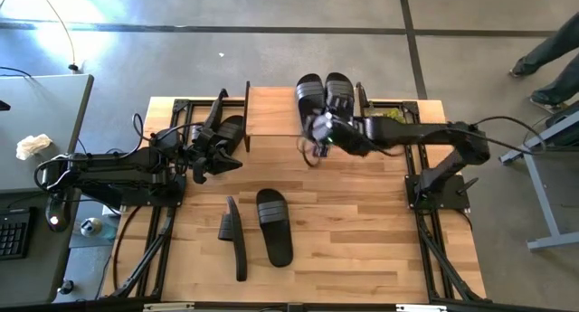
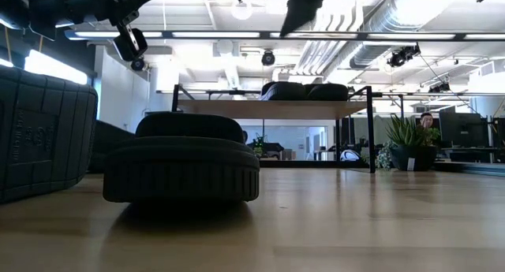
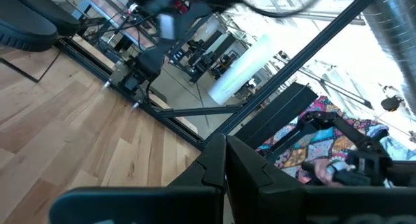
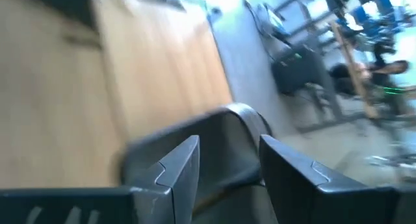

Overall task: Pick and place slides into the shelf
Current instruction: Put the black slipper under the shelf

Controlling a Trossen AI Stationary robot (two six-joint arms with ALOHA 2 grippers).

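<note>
The right tool (image 1: 318,131) hangs by the shelf's (image 1: 271,108) front edge, near the counter's (image 1: 362,231) far side, its fingers (image 4: 179,169) apart with nothing between them. Two slides (image 1: 326,95) lie on the shelf's right end. The left tool (image 1: 210,160) is fully closed and empty, at the counter's left edge just beside a slide (image 1: 226,131) left of the shelf. Near the middle of the counter one slide (image 1: 274,226) lies flat and one slide stands on edge.
</note>
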